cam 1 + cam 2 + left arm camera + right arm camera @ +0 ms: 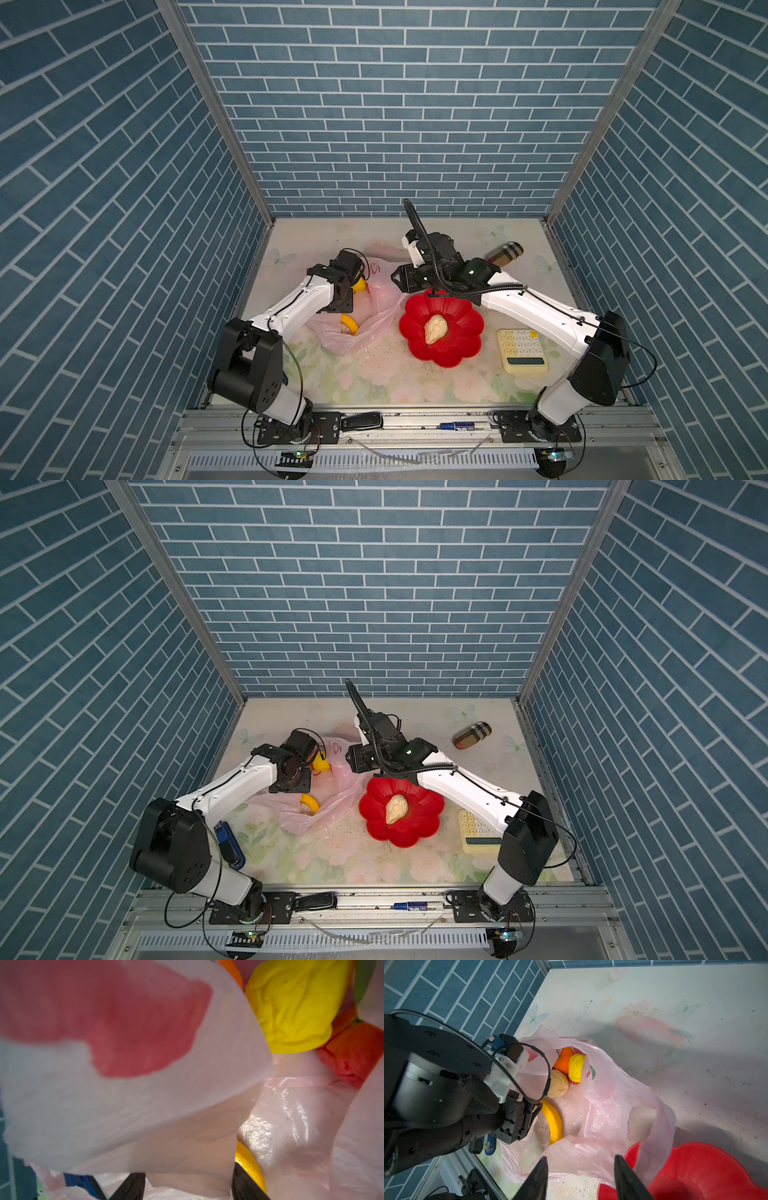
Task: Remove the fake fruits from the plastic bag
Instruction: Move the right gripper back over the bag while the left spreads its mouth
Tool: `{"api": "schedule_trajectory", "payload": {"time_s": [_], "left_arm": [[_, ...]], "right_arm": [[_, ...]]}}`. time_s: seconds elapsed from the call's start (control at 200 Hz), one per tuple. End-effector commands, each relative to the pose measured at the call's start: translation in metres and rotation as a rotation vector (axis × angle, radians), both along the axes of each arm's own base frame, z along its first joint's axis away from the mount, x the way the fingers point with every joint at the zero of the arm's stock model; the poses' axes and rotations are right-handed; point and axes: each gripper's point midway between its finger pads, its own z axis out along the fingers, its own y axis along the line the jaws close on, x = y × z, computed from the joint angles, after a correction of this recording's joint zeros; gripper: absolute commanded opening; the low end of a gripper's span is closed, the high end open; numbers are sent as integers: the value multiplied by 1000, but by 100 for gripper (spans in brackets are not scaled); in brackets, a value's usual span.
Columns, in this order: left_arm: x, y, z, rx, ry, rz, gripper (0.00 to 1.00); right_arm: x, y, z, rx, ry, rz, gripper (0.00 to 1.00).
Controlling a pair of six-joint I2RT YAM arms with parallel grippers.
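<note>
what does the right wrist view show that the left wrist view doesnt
Only the right wrist view: the red dish, a cream fruit in the plastic bag, the left arm reaching over the bag's mouth, and bare table. Only the left wrist view: bag film across the gap between the left end effector's parted tips. Both share the bag, the yellow lump, the orange-red fruit beside it and part of the banana.
</note>
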Motion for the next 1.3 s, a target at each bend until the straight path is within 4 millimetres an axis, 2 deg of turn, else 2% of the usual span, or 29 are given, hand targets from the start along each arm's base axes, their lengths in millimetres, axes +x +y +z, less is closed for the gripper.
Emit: {"api": "schedule_trajectory", "payload": {"time_s": [0.0,0.19,0.375,0.585,0.77,0.99,1.12,1.295], "left_arm": [[2,4,4,63,-1,1,53],[2,4,0,64,-7,17,26],[-6,16,17,65,-88,69,12],[-18,22,37,-4,-228,129,10],[-26,23,38,-54,-271,145,10],[-31,19,31,-104,-284,144,10],[-33,17,32,-136,-307,150,10],[-36,17,34,-162,-330,154,9]], "right_arm": [[-2,-3,11,43,-8,-5,51],[-1,-3,9,44,-9,-5,50],[-14,20,-3,47,34,77,50],[-29,57,-20,24,58,138,50],[-35,93,-48,29,109,186,50],[-26,126,-72,33,153,189,59],[-15,143,-88,72,205,120,62],[1,165,-101,171,270,23,68]]}}
